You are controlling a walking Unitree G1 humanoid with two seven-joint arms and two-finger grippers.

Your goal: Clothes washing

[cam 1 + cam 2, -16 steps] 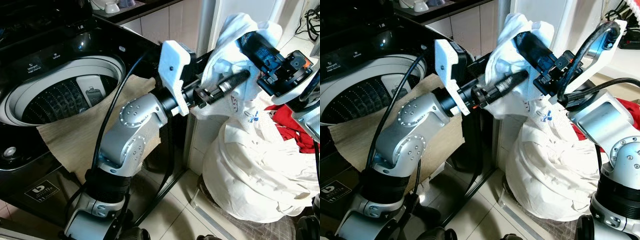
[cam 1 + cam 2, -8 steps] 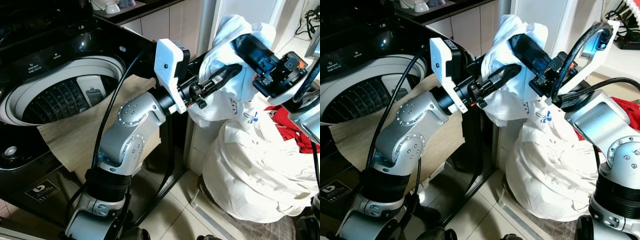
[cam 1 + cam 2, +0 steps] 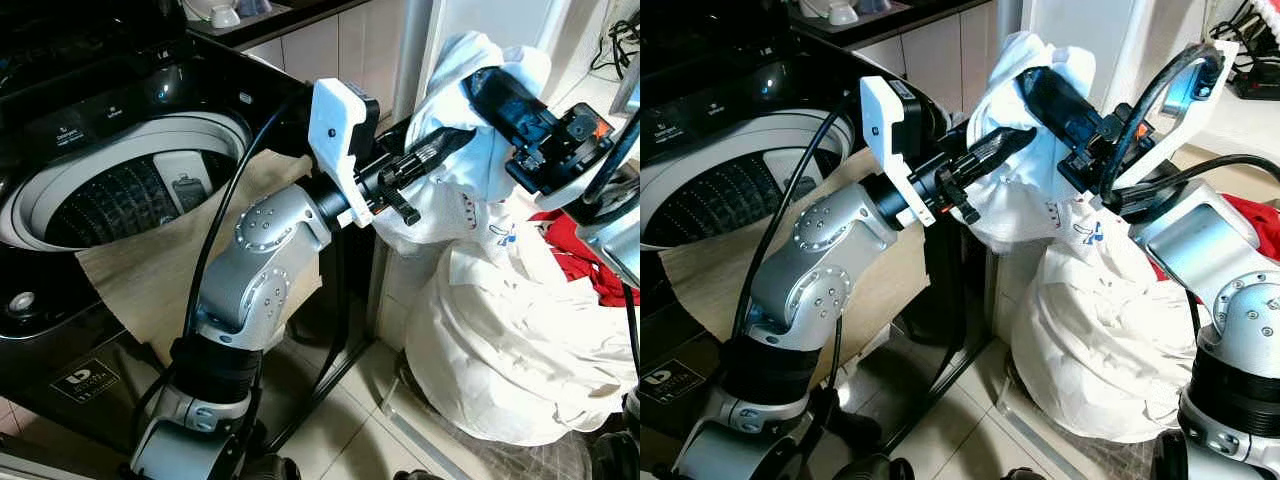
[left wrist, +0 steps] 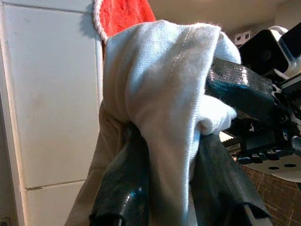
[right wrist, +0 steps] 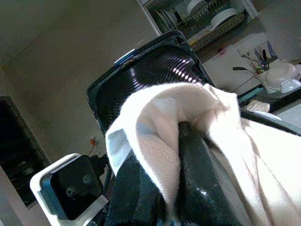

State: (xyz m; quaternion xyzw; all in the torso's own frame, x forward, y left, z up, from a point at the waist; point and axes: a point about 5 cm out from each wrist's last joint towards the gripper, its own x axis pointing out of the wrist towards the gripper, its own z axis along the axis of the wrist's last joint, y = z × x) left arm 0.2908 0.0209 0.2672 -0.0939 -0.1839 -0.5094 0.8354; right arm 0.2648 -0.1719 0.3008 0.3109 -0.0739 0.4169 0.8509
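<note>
A: At far left, washer drum (image 3: 130, 195) open. Left gripper (image 4: 162, 188) is open around the white garment (image 3: 470, 190), held high right of the tub.

B: Right gripper (image 5: 160, 188) pinches it. Close left gripper, open right, swing the left over alone, clear the rim, then release.

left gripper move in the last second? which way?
Yes. The left gripper, its fingers open around the white garment, has swung up and toward the washing machine; its white wrist block now sits closer to the drum rim than a second ago.

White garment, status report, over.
Left gripper open around, right gripper shut on white garment, held above laundry pile. Washer drum open.
</note>
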